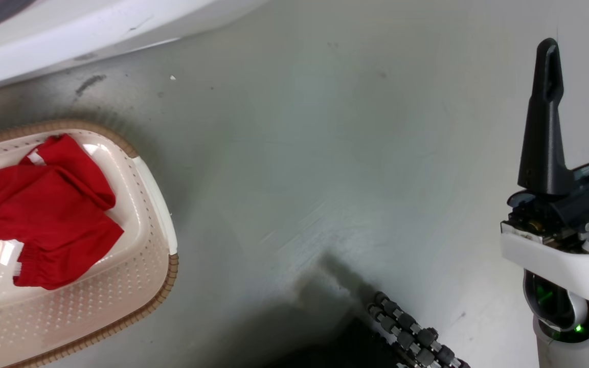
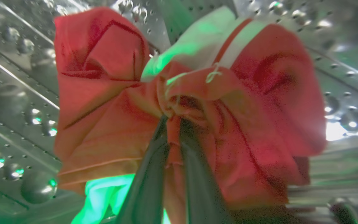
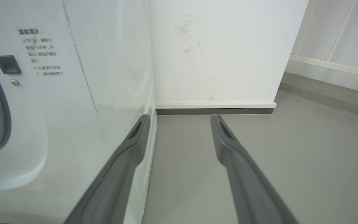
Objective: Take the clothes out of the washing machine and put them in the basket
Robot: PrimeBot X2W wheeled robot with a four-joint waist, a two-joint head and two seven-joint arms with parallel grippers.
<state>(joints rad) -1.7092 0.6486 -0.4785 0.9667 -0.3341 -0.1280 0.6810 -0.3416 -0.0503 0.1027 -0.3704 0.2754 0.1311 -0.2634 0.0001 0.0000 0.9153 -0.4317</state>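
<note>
Grey floor [image 1: 335, 153], scuffed and marked in places, is seen beneath the robot in the head view, with a white edge of the washing machine [image 1: 69, 30] bordering it along the upper left. The basket [image 1: 157, 204], cream-white, perforated and edged with a brown rim, is set on the floor at the lower left and partly cut off by the frame. One red garment [image 1: 49, 209] is laid crumpled inside it, folded over itself. A gathered elastic hem is turned toward the near side, and a sliver of white shows at its top.

Inside the steel drum [image 2: 17, 102], dimpled and perforated, a striped garment [image 2: 104, 124] is gripped by the left pincer [image 2: 173, 123], whose dark fingers are clamped on a bunched pinch of cloth at its middle. This piece is bright red, spread to either side of the grip like a bow, and crossed near the top by a white band with a thin red stripe. A loose pale thread is seen at the gathered point. Green light is cast on the white trim and on the cloth below.

The right pincer [image 1: 580, 36] is pictured empty at the right of the head view, jaws parted, well apart from the basket. In its wrist view the machine's front, grey door seal [image 3: 2, 102] and printed label [image 3: 40, 53] are shown at left, with a white wall [image 3: 216, 46] ahead.
</note>
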